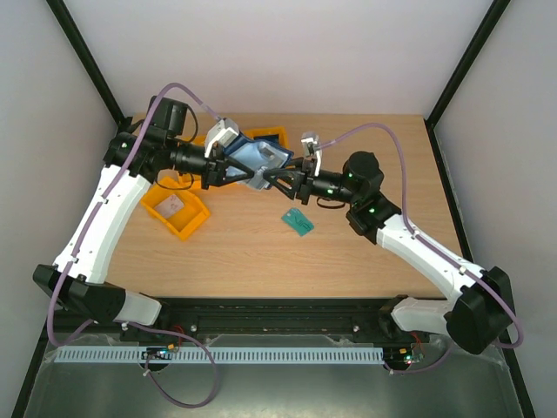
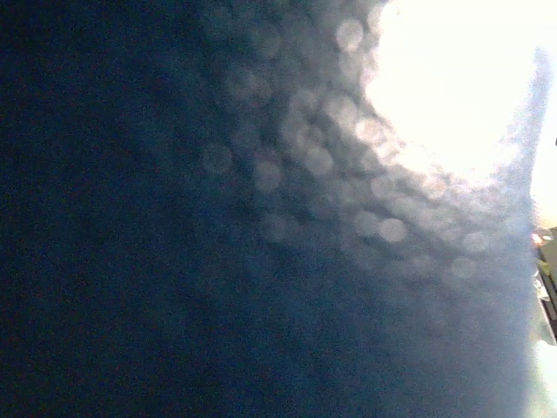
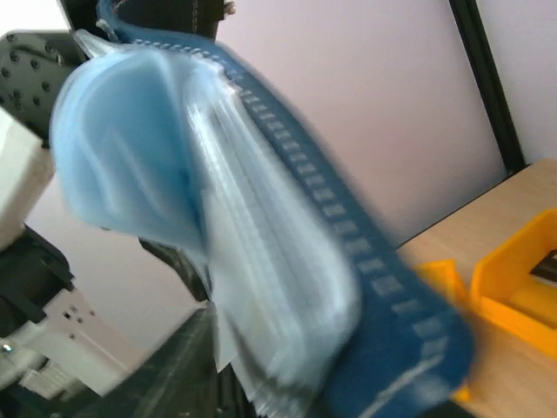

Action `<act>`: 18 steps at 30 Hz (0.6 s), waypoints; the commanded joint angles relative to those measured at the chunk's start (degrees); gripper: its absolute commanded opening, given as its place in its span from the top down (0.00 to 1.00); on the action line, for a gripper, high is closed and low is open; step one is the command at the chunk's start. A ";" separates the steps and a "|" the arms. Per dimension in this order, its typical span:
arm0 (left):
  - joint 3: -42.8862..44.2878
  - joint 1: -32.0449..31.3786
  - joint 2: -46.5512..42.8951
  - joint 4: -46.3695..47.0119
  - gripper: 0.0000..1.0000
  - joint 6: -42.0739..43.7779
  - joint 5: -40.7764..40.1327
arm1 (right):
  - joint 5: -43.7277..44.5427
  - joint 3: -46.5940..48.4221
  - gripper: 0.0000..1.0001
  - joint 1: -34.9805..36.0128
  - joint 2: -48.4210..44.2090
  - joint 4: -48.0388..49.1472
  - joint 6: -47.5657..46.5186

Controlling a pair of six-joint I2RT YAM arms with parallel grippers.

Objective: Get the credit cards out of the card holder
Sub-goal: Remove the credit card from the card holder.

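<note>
The card holder [image 1: 254, 157] hangs open in the air between both arms, dark navy outside, pale blue inside. My left gripper [image 1: 237, 171] is shut on its left side, and its navy cover [image 2: 218, 261] fills the left wrist view and hides the fingers. My right gripper [image 1: 272, 178] is at the holder's right edge. In the right wrist view the clear sleeves [image 3: 261, 279] fan out, blurred, beside one dark finger [image 3: 170, 374], and the jaws stand apart. No credit cards can be made out in the sleeves. A pale card [image 1: 173, 205] lies in an orange bin.
An orange bin [image 1: 187, 222] sits on the table at the left, under the left arm. A second orange bin [image 1: 270, 136] stands behind the holder. A teal-green card [image 1: 298, 221] lies flat on the wood, in front of the right gripper.
</note>
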 commanded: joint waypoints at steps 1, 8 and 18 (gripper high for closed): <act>-0.47 0.45 -0.41 -0.24 0.98 1.36 5.48 | -3.06 -0.96 0.82 0.33 0.55 12.93 6.14; -3.04 1.90 -0.94 9.42 0.48 -11.38 -9.85 | -0.94 -2.32 0.98 0.33 -1.09 8.96 6.90; -6.29 7.42 -1.08 14.90 0.31 -16.01 -27.12 | 7.40 2.89 0.98 0.33 -3.15 -19.69 -3.42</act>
